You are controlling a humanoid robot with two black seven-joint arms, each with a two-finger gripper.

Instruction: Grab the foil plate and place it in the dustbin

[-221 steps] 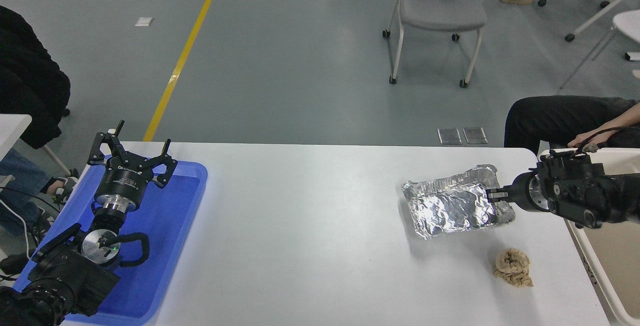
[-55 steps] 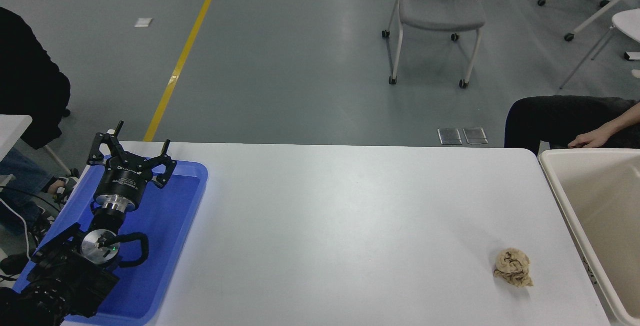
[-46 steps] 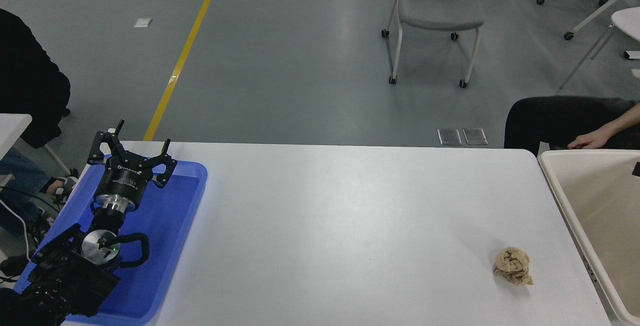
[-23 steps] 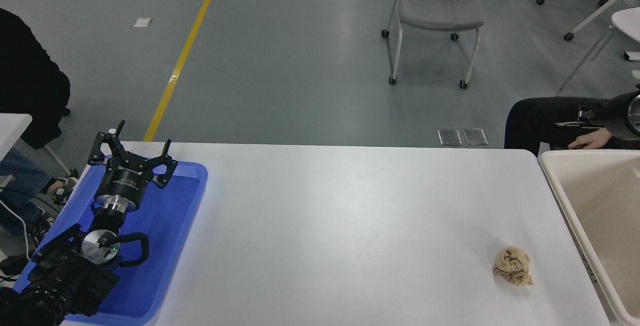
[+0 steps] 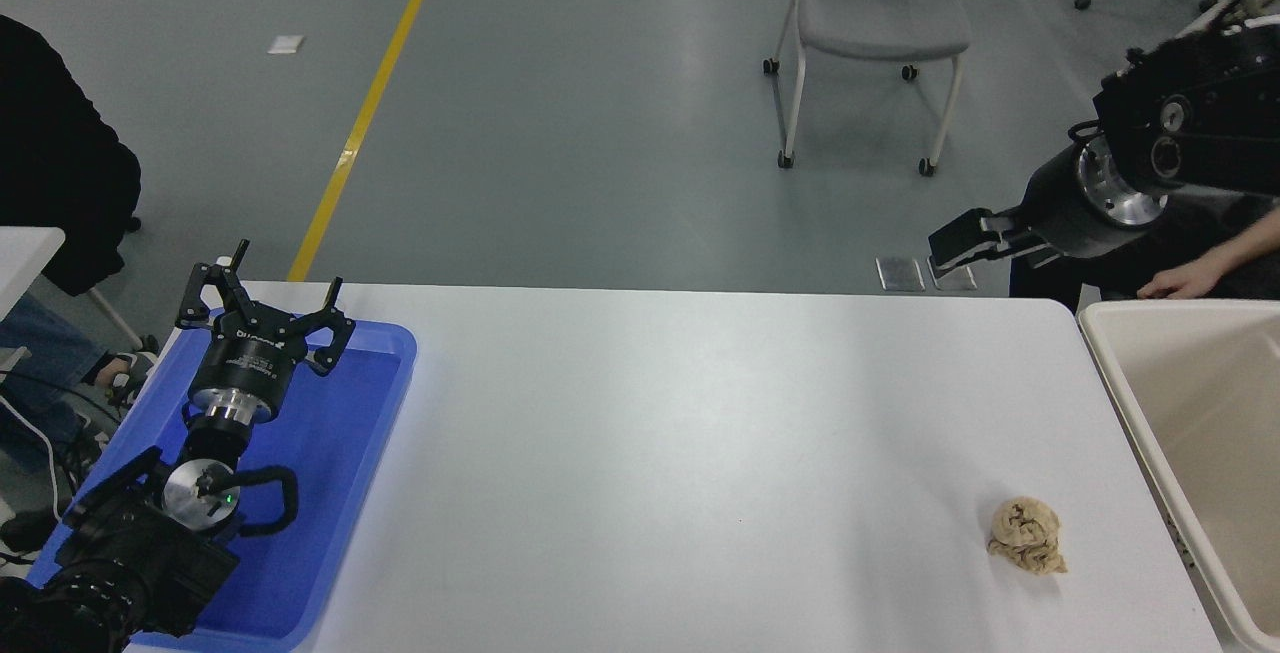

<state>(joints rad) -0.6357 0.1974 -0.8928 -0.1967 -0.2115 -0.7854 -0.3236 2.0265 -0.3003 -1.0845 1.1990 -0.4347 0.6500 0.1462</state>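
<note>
The foil plate is out of view: it is neither on the table nor in the visible part of the bin. The dustbin (image 5: 1100, 353), a large cream plastic bin, stands against the table's right end, cut off by the picture's edge. My right gripper (image 5: 942, 247) is open and empty. It hangs high over the table's far right corner, left of the bin, its arm coming in from the upper right. My left gripper (image 5: 262, 301) is open and parked over the blue tray at the lower left.
A tan-brown paper wad (image 5: 1025, 535) lies on the white table (image 5: 650, 453) near the bin. A blue tray (image 5: 330, 473) sits at the left end. A person's hand (image 5: 1180, 281) rests just behind the bin. A grey chair (image 5: 880, 23) stands on the floor beyond.
The foil plate, held over the table earlier, is gone from view. My right arm left the picture to the right, then came back in high and moved left, with the gripper empty.
</note>
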